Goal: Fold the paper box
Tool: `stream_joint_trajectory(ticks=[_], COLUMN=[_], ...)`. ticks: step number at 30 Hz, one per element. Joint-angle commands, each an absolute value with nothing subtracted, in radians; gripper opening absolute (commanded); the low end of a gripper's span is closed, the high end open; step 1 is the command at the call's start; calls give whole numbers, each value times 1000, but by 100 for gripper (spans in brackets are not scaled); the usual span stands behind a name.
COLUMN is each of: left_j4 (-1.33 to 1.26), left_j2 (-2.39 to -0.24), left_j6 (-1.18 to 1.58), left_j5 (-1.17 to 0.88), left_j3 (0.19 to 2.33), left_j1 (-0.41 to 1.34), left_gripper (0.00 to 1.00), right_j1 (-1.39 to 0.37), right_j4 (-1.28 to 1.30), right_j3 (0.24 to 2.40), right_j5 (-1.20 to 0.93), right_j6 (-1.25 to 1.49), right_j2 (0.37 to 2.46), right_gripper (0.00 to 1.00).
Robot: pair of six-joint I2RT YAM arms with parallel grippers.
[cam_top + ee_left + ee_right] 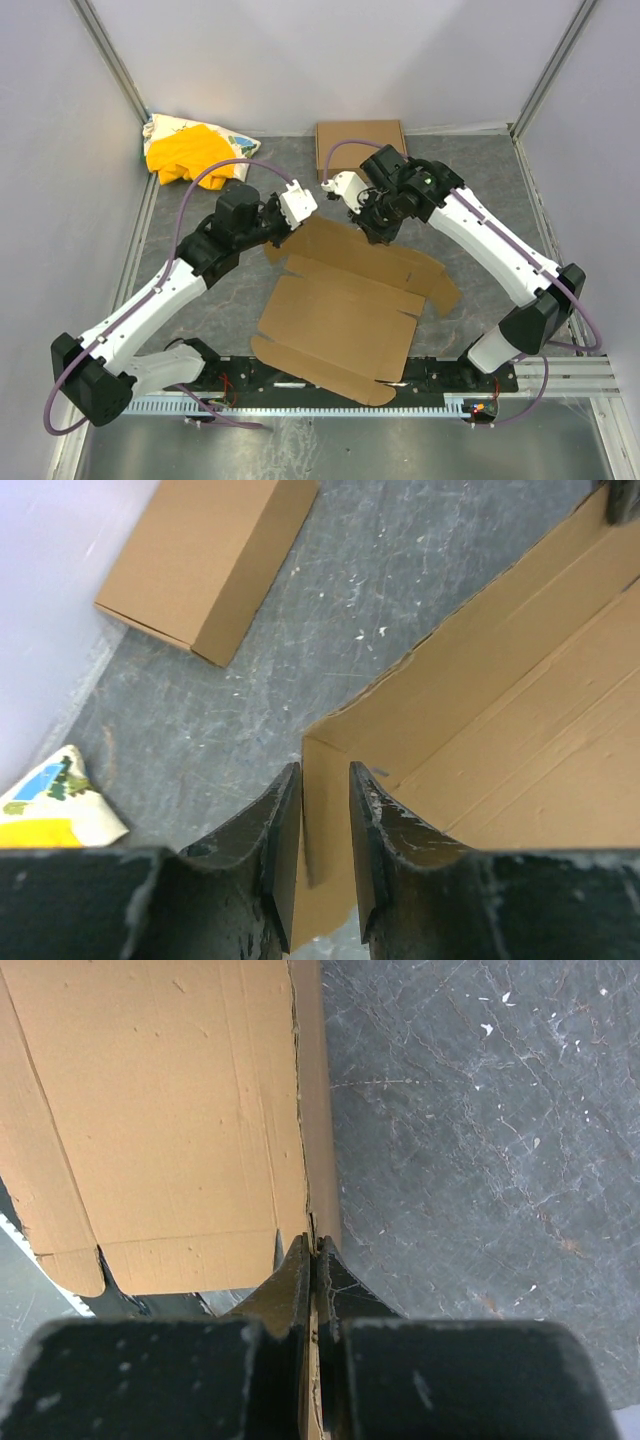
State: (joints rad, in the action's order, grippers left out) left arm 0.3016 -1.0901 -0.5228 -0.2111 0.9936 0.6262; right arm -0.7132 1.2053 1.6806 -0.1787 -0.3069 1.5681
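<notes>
The paper box [340, 320] lies as a wide flat brown sheet with creased panels and flaps in the middle of the table. Its far strip is lifted. My left gripper [292, 222] is at the sheet's far left corner. In the left wrist view the gripper [325, 820] is slightly open, and a raised corner of the box [520, 700] stands between the fingers [283, 840]. My right gripper [376, 236] is at the far edge. In the right wrist view the gripper [315, 1260] is shut on the thin edge of the box [170, 1110].
Another neat shallow brown carton [360, 142] lies at the back centre, also in the left wrist view [200, 560]. A yellow cloth bundle [192, 150] sits at the back left corner, its printed edge in the left wrist view [50, 800]. White walls enclose the grey table [480, 190].
</notes>
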Motion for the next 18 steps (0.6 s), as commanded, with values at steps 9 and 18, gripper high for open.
stream_joint_trajectory(ticks=[9, 18], left_j4=[213, 326], left_j2=[-1135, -1263], left_j6=[-253, -81], left_j5=[-79, 69], left_j3=[1005, 1127], left_j1=[654, 666], left_gripper=[28, 11], right_j1=[-715, -717], right_j4=[1164, 1154], right_j3=[1708, 1713], right_j5=[-189, -178], right_j6=[-244, -204], right_j2=[1608, 1610], right_gripper=[2, 2])
